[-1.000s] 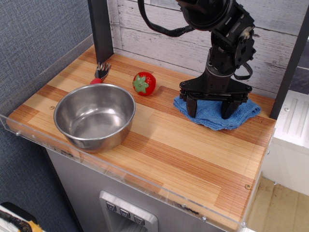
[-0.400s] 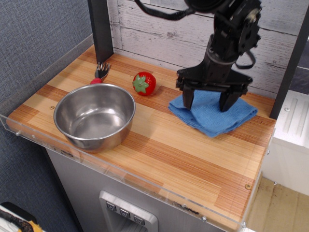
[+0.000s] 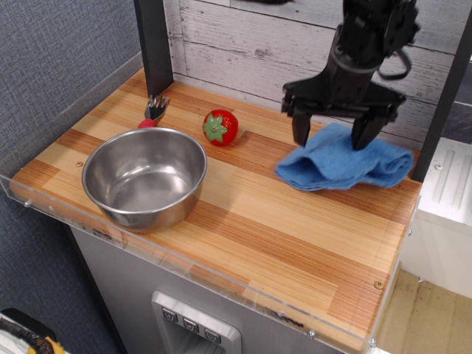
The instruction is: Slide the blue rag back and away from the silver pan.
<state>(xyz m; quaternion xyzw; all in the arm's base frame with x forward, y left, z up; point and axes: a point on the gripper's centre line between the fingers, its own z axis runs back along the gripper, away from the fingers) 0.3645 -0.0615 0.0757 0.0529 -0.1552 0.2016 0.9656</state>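
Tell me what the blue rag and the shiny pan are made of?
The blue rag looks like soft terry or microfibre cloth: fuzzy, matte, bunched into floppy folds. The silver pan looks like polished stainless steel: its walls are mirror-bright and its rim is thin and rolled. Looks alone can't say which metal it is.

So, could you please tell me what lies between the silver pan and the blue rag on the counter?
Only bare wooden counter lies between the silver pan and the blue rag in this single camera view; the strawberry toy sits behind that stretch.
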